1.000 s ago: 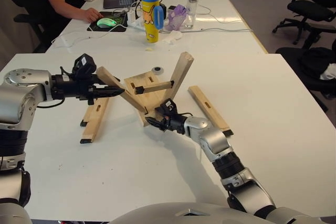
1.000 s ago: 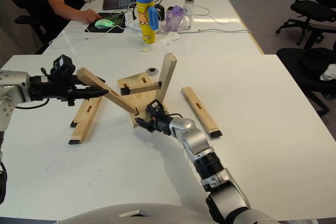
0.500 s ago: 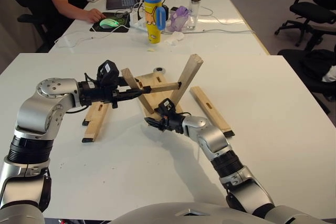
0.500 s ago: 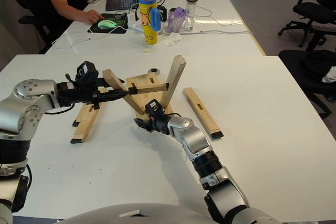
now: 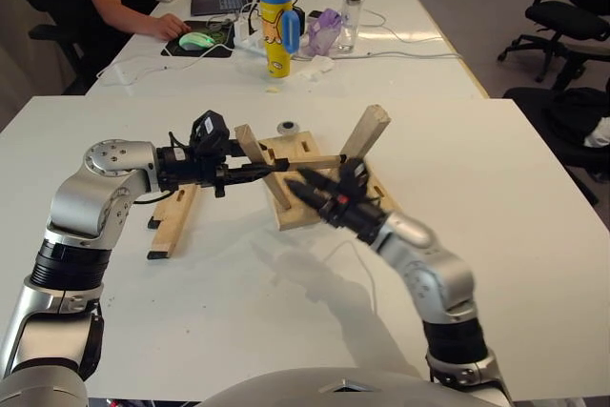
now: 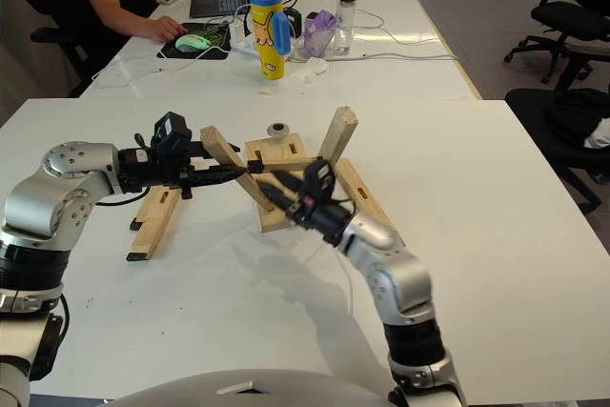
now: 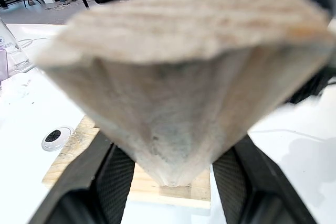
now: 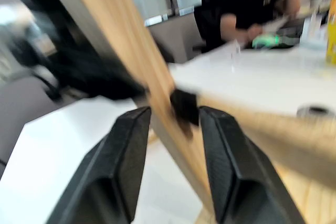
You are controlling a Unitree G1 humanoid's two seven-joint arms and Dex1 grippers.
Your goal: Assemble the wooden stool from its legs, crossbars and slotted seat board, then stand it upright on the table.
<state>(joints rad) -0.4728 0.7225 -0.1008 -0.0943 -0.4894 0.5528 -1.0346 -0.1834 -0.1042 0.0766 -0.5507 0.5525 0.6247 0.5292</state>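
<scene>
Flat on table (image 5: pixel 524 235), near its middle: seat board (image 5: pixel 297 218). Carries two legs standing out of it, both tilted into a V. Left leg (image 5: pixel 250 145) leans left and right leg (image 5: pixel 370 132) leans right. Between them, above the board: crossbar (image 5: pixel 310 160), dark at each end.

Grips left leg with left gripper (image 5: pixel 267 169), reaching in from the left at about crossbar height. Clamps fingers (image 7: pixel 113 179) on two opposite faces of the wood, seen close up in the left wrist view.

Holds right gripper (image 5: pixel 297 186) at about crossbar height, near left leg, pointing back and left. Spreads fingers (image 8: pixel 126 161) apart, grasping nothing. In the right wrist view the leg runs past between them, farther off; cannot tell whether either finger touches it.

Flat on table just left of the board, below the left arm: two planks (image 5: pixel 172 221) side by side. Just right of the board, partly behind the right arm: one more plank (image 6: pixel 360 188). Just behind the board, set into table: grommet (image 5: pixel 286 127). On the next table, well apart: yellow cup (image 5: pixel 274 30) and bottle (image 5: pixel 351 14).
</scene>
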